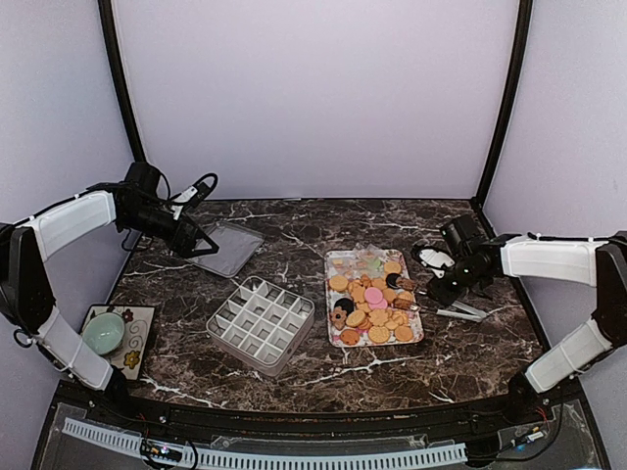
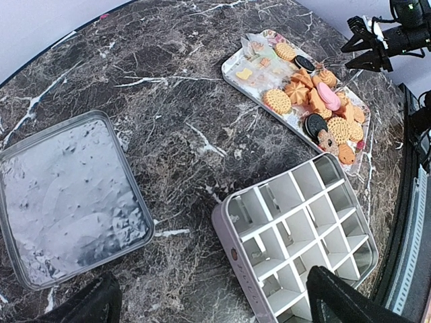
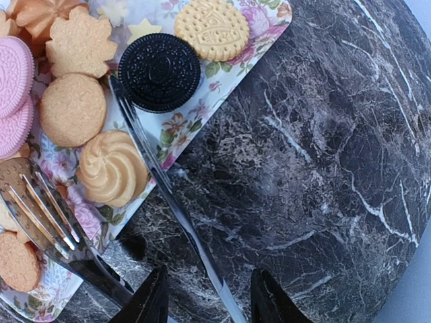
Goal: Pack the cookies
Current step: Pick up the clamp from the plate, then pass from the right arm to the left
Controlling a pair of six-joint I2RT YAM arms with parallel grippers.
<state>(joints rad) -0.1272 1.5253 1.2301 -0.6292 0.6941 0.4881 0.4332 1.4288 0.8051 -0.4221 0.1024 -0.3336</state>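
A divided box (image 1: 261, 325) stands near the front edge of the tabletop (image 1: 294, 230), left of centre. Beside it on the right, the cookies (image 1: 375, 299) lie heaped on a floral tray (image 3: 259, 20). At the tray's right edge the right gripper (image 3: 210, 276) hangs released, jaws astride one arm of the tongs (image 3: 172, 188). Toward the far left corner, the left gripper (image 2: 215, 296) hovers spread wide above a lid (image 1: 227, 248).

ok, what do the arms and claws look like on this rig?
Both match: left arm and right arm have white shells over black joints. Left claw and right claw are black, with two tapered fingers. A black cable loops at the left wrist.
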